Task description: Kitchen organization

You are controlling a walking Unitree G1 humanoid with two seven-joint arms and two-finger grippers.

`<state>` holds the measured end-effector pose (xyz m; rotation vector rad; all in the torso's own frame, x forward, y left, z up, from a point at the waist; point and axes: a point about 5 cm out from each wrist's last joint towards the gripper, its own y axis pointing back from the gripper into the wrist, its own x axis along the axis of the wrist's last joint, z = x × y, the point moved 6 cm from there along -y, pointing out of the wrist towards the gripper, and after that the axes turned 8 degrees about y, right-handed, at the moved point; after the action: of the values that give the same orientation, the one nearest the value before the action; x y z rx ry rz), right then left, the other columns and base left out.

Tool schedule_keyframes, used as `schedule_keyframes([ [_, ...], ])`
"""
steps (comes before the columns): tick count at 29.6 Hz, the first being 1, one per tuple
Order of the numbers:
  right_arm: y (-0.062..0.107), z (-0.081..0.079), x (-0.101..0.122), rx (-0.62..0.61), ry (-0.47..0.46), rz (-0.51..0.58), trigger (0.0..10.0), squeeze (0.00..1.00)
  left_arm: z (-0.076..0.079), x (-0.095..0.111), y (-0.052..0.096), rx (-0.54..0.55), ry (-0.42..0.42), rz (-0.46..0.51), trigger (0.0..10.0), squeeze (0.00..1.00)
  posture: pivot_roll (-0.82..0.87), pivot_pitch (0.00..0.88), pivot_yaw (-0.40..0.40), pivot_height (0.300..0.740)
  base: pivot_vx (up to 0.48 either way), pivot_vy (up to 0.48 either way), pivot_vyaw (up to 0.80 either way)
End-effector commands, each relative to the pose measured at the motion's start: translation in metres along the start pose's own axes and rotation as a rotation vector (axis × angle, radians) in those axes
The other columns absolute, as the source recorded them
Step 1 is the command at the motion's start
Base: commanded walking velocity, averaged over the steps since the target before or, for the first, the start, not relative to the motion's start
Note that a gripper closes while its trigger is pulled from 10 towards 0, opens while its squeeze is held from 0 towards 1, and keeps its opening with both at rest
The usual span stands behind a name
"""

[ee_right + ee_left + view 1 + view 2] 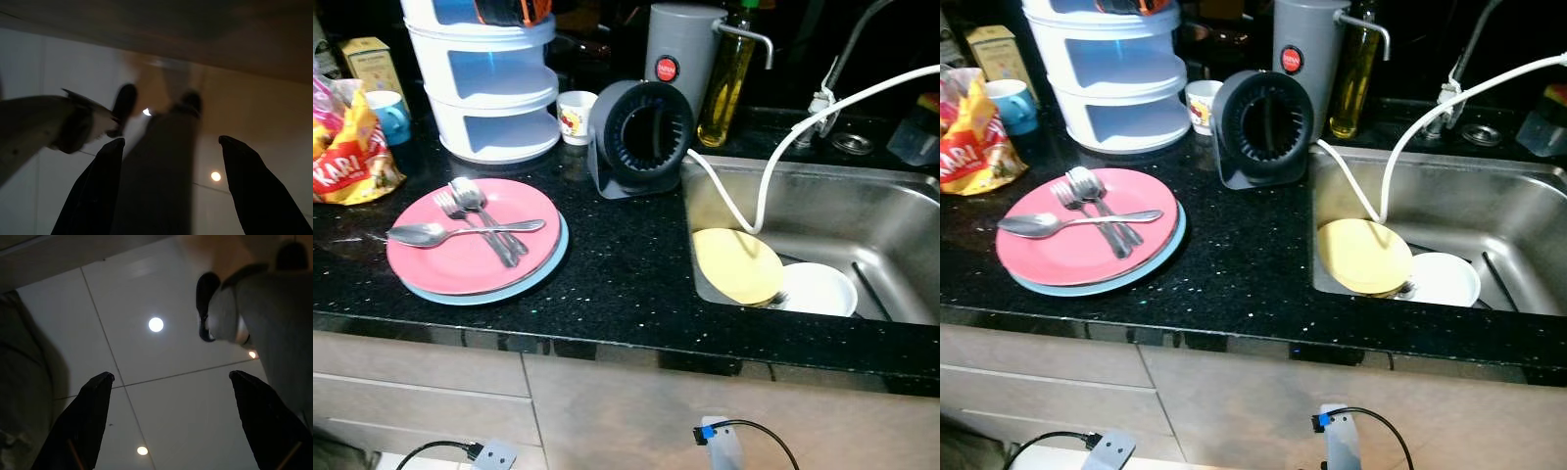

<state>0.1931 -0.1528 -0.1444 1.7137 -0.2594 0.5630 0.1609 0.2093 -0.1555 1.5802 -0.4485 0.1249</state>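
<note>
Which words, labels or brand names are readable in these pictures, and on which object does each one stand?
"KARI", white letters on the red and yellow snack bag; the word is cut off at the picture's edge.
Red round label on the grey appliance: white text, too small to read.
Small paper cup: coloured print, too blurred to read.
Yellow box at the back: print unreadable.

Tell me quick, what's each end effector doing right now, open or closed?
Left end effector: open, holding nothing, hanging over the floor.
Right end effector: open, holding nothing, hanging over the floor.
</note>
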Motion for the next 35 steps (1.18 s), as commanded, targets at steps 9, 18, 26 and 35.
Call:
schedule_keyframes([
  [9, 0.011, 0.034, -0.029, -0.157, -0.077, -0.102, 10.0, 0.0, 0.0, -0.008, 0.0, 0.004, 0.041, -0.016, 10.0, 0.0, 0.09, 0.051, -0.024, 0.74, 0.0, 0.0, -0.36],
  [18, 0.014, 0.039, -0.037, -0.174, -0.022, -0.138, 10.0, 0.0, -0.002, -0.012, 0.001, 0.006, 0.047, -0.022, 10.0, 0.0, 0.08, 0.055, -0.021, 0.74, 0.0, 0.0, -0.53],
  [26, 0.014, 0.036, -0.04, -0.162, 0.003, -0.147, 10.0, 0.0, 0.002, -0.012, 0.001, -0.015, 0.043, -0.027, 10.0, 0.0, 0.08, 0.058, -0.02, 0.74, 0.0, -0.24, 0.0],
  [35, 0.014, 0.035, -0.041, -0.15, 0.024, -0.154, 10.0, 0.0, -0.001, -0.014, 0.001, 0.014, 0.038, -0.032, 10.0, 0.0, 0.08, 0.059, -0.023, 0.74, 0.0, -0.053, 0.0],
])
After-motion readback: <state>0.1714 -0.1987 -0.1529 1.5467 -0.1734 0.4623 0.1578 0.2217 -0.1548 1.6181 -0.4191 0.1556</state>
